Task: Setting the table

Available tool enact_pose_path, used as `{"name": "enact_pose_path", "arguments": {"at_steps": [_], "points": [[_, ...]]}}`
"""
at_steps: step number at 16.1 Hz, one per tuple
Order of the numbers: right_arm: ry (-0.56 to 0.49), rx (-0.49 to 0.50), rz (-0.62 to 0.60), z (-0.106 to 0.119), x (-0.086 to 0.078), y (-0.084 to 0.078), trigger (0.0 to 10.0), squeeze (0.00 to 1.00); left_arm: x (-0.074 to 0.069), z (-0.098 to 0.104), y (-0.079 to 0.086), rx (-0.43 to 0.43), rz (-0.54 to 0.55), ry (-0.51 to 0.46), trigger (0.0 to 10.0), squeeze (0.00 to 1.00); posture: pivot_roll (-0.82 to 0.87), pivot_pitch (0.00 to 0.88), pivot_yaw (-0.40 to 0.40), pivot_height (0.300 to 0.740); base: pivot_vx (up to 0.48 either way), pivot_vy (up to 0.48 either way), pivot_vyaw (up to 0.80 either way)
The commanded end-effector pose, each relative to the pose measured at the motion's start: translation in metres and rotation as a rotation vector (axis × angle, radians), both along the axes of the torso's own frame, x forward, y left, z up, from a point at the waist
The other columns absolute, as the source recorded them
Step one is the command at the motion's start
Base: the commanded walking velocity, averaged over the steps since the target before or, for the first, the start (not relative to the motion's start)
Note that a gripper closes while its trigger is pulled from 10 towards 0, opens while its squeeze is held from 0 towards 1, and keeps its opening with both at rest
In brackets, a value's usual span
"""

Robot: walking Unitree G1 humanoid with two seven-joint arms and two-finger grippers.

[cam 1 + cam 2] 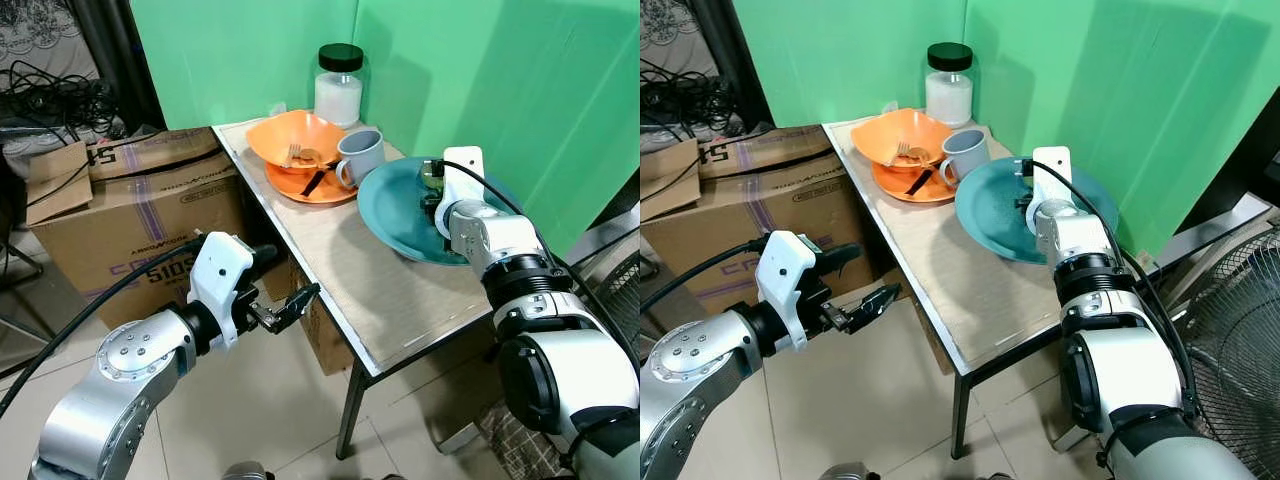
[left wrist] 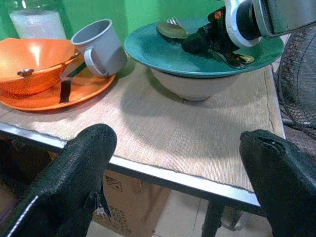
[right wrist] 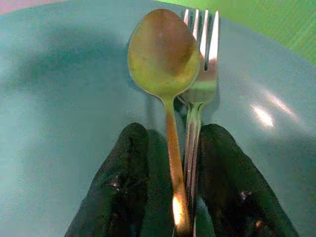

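A teal plate (image 1: 395,225) rests on a white bowl (image 2: 190,86) at the right side of the small table. On the plate lie a gold spoon (image 3: 165,54) and a steel fork (image 3: 203,59), side by side. My right gripper (image 1: 432,197) reaches over the plate and is open around both handles, one black finger (image 3: 123,182) on each side. My left gripper (image 1: 290,308) hovers open in the air off the table's left edge, higher than the tabletop, holding nothing.
At the back of the table are an orange bowl (image 1: 297,135) with cutlery on an orange plate (image 1: 300,188), a grey mug (image 1: 360,155) and a white-filled jar (image 1: 339,85). Cardboard boxes (image 1: 140,220) stand left of the table. A fan (image 1: 1230,330) stands to the right.
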State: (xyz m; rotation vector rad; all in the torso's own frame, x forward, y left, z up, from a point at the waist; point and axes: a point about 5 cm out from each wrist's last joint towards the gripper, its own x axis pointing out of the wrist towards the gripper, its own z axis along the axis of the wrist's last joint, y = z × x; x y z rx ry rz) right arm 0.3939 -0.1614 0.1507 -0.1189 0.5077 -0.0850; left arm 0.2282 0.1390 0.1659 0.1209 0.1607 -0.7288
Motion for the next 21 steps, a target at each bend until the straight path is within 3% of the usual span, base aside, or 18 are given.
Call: {"name": "enact_pose_path", "arguments": {"at_steps": [1, 7, 10, 11, 13, 14, 15, 16, 17, 21], "points": [[-0.02, -0.004, -0.019, 0.007, 0.002, -0.006, 0.0, 0.0, 0.002, 0.003, -0.001, 0.006, -0.013, -0.019, 10.0, 0.0, 0.2, 0.0, -0.038, 0.74, 0.0, 0.0, 0.0], [-0.036, -0.012, -0.017, 0.012, 0.003, -0.007, 0.0, 0.0, 0.003, 0.003, -0.001, 0.008, -0.015, -0.02, 10.0, 0.0, 0.2, 0.0, -0.035, 0.74, 0.0, 0.0, 0.0], [-0.077, -0.018, -0.002, 0.027, 0.005, -0.008, 1.5, 0.0, 0.003, 0.004, -0.001, 0.008, -0.018, -0.023, 10.0, 0.0, 0.2, 0.0, -0.034, 0.74, 0.0, 0.0, 0.0], [-0.082, -0.021, -0.001, 0.029, 0.005, -0.008, 1.5, 0.0, 0.003, 0.004, -0.001, 0.008, -0.018, -0.023, 10.0, 0.0, 0.2, 0.0, -0.034, 0.74, 0.0, 0.0, 0.0], [-0.105, -0.022, 0.016, 0.038, 0.004, -0.008, 4.1, 0.0, 0.004, 0.004, -0.002, 0.009, -0.02, -0.024, 10.0, 0.0, 0.2, 0.0, -0.032, 0.74, 0.0, 0.0, 0.0], [-0.107, -0.021, 0.032, 0.04, 0.002, -0.006, 4.8, 0.0, 0.004, 0.004, -0.002, 0.009, -0.021, -0.023, 10.0, 0.0, 0.2, 0.0, -0.031, 0.74, 0.0, 0.0, 0.0], [-0.099, -0.025, 0.05, 0.038, -0.001, -0.006, 8.0, 0.0, 0.004, 0.003, -0.002, 0.009, -0.023, -0.023, 10.0, 0.0, 0.2, 0.0, -0.032, 0.74, 0.0, 0.0, 0.0], [-0.095, -0.026, 0.055, 0.037, -0.002, -0.006, 8.0, 0.0, 0.004, 0.003, -0.003, 0.009, -0.023, -0.023, 10.0, 0.0, 0.19, 0.0, -0.031, 0.74, 0.0, 0.0, 0.0], [-0.075, -0.033, 0.063, 0.032, -0.005, -0.007, 10.0, 0.0, 0.004, 0.003, -0.003, 0.009, -0.024, -0.024, 10.0, 0.0, 0.19, 0.0, -0.03, 0.74, 0.0, 0.0, 0.0], [-0.032, -0.06, 0.092, 0.02, -0.013, -0.005, 10.0, 0.0, 0.005, 0.003, -0.003, 0.01, -0.027, -0.027, 10.0, 0.0, 0.19, 0.0, -0.028, 0.74, 0.0, 0.0, 0.0]]}}
